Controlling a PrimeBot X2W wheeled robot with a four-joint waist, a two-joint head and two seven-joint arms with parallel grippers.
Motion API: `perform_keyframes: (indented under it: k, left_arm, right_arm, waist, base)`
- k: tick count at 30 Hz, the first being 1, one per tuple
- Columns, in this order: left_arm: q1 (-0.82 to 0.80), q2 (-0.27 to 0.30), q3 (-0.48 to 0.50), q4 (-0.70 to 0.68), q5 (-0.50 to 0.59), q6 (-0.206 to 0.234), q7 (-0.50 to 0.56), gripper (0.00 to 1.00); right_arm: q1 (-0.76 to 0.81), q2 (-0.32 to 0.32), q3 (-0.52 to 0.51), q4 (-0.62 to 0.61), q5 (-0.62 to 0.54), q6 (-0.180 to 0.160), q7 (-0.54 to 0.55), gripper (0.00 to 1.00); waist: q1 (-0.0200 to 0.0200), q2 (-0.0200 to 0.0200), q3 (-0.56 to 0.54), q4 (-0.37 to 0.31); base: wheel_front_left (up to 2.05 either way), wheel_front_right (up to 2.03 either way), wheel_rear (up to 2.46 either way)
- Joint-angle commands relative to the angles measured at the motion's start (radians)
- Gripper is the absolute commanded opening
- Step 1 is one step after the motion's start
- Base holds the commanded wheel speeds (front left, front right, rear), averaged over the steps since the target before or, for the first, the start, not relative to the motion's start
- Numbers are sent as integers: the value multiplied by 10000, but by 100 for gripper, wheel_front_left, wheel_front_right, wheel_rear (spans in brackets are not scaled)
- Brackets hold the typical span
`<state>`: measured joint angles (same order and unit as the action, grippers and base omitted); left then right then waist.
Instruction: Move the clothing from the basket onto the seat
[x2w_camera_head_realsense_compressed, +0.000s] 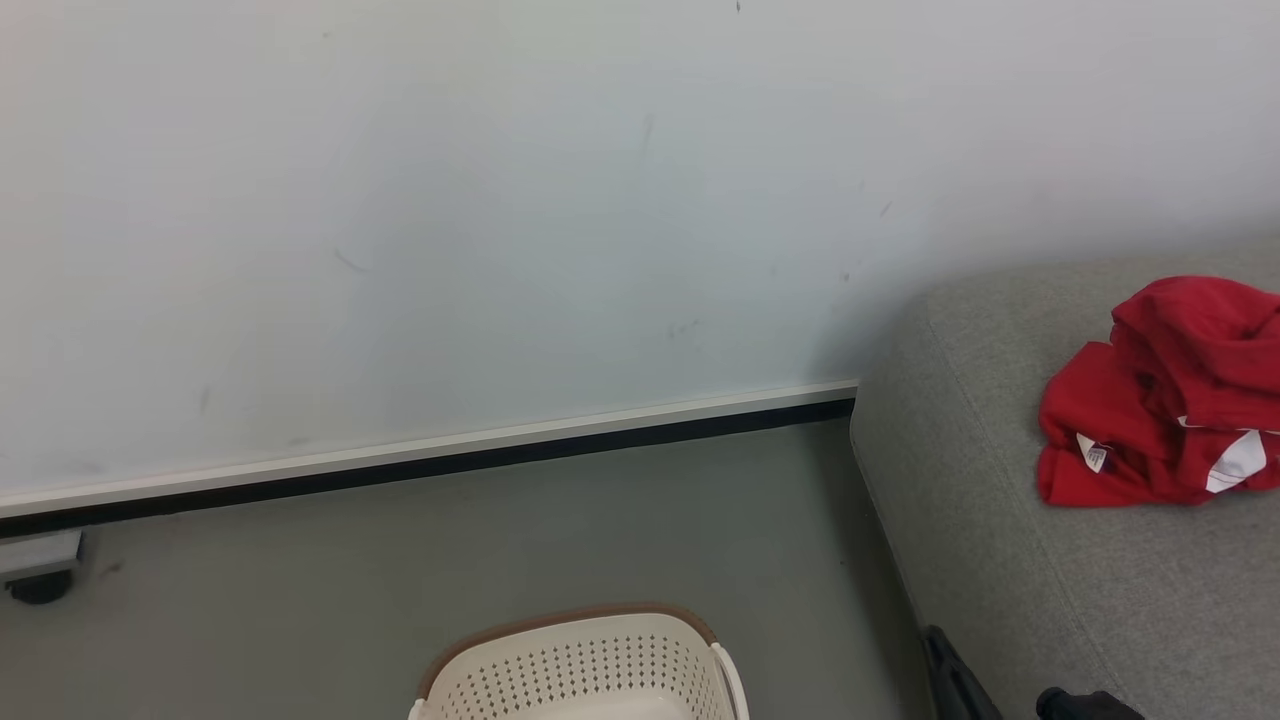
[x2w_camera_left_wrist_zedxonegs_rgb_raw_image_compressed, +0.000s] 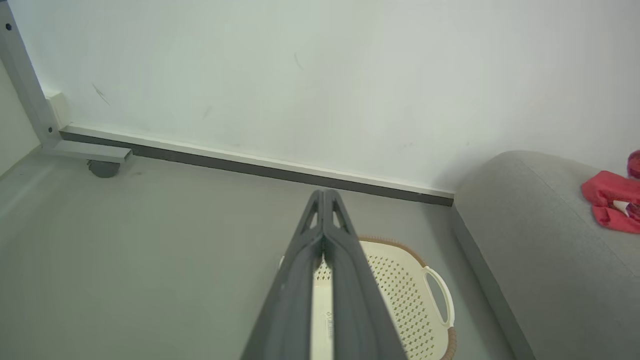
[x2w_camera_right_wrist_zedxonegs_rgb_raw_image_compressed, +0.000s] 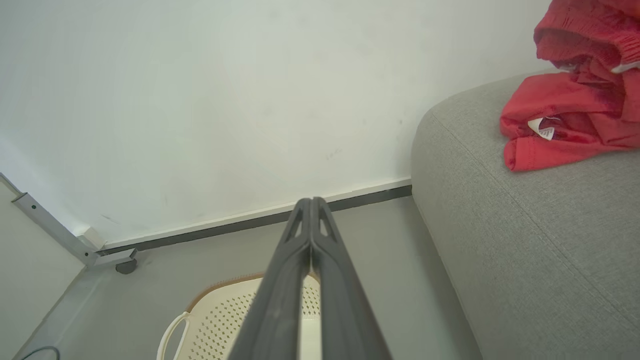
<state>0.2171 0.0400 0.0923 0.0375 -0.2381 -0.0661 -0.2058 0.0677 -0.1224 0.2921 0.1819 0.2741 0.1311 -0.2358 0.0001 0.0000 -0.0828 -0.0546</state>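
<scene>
Left gripper (x2w_camera_left_wrist_zedxonegs_rgb_raw_image_compressed: 324, 196) & right gripper (x2w_camera_right_wrist_zedxonegs_rgb_raw_image_compressed: 311, 201) both pinched fully closed, nothing held, the right one to the right of the cream-white perforated plastic basket (x2w_camera_head_realsense_compressed: 570, 665) w/ brown rim, near centre on grey floor (x2w_camera_head_realsense_compressed: 500, 540). Right: big light grey fabric seat (x2w_camera_head_realsense_compressed: 1000, 560). Crumpled bright red clothing (x2w_camera_head_realsense_compressed: 1150, 420) w/ white labels lies on its far right part. Scuffed white wall (x2w_camera_head_realsense_compressed: 500, 200) behind.

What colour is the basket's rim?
Brown; the rim band tops the cream basket, clearest in the head view.
</scene>
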Motion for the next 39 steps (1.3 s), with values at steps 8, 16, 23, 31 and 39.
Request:
perform_keyframes:
  k: [8,16,23,31,39]
  left_arm:
    - [-563,64,211,79,-1955,-105,465,0]
    - [-801,72,331,235,-3331,-169,829,0]
    - [-1001,80,435,361,-4432,-215,1128,0]
    - [-1213,87,541,505,-5595,-281,1454,0]
    - [-1409,94,640,640,-6660,-324,1741,0]
  right_arm:
    - [-559,51,-338,13,1977,-1,342,0]
    - [-752,90,-583,105,3364,-1,603,0]
    - [-898,128,-790,186,4472,-2,823,0]
    - [-1050,172,-1018,275,5632,-2,1059,0]
    - [-1187,222,-1239,352,6688,-2,1294,0]
  waist:
    - [0,0,68,44]
    - [0,0,126,81]
    - [0,0,178,114]
    - [0,0,237,151]
    - [0,0,296,189]
  base:
    - [0,0,0]
    - [0,0,0]
    - [0,0,0]
    - [0,0,0]
    - [0,0,0]
